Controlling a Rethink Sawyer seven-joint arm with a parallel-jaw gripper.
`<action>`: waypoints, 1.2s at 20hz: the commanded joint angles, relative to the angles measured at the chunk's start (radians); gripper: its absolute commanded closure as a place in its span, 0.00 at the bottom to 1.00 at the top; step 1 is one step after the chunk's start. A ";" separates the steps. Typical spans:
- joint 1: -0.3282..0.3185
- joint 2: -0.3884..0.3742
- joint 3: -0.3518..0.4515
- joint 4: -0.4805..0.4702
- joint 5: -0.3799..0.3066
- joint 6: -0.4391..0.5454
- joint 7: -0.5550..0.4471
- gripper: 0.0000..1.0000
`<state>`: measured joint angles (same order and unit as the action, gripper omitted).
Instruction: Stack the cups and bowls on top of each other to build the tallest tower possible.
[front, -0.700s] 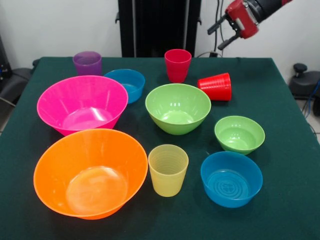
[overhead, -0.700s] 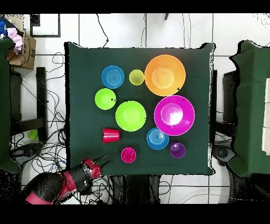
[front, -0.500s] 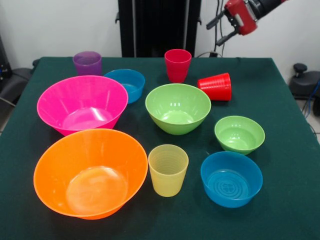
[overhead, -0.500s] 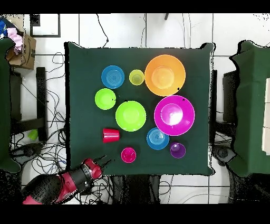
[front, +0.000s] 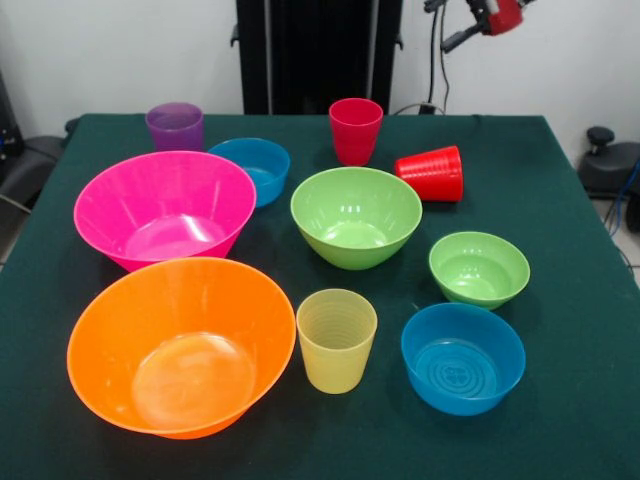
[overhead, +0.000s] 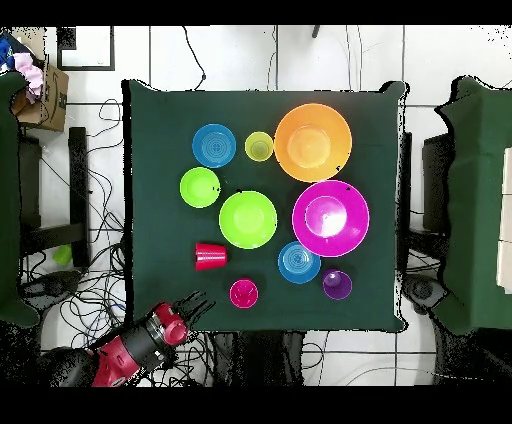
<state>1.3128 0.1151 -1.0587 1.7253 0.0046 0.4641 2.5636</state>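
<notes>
Ten plastic cups and bowls are spread apart around the medium lime green bowl (front: 356, 216), nothing stacked yet, the bright red cup (front: 432, 173) tipped over beside it, while the empty gripper (front: 455, 22) is held spread wide over the table's far edge.

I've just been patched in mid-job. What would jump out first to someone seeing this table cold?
Two big bowls dominate the front view's left side: the orange bowl nearest the camera and the hot pink bowl just behind it. The bright red cup stands out as the only piece lying on its side, beside the medium lime green bowl. Nothing is stacked yet, and the gripper hangs over the table's far edge, fingers open and empty.
</notes>
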 joint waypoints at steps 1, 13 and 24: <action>0.000 0.031 0.066 -0.082 -0.018 0.072 0.089 0.00; 0.025 0.081 0.063 -0.145 0.060 0.173 0.179 0.00; 0.010 0.068 0.071 -0.169 0.082 0.207 0.195 0.00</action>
<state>1.3201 0.1648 -1.1015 1.6827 0.0162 0.6183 2.5638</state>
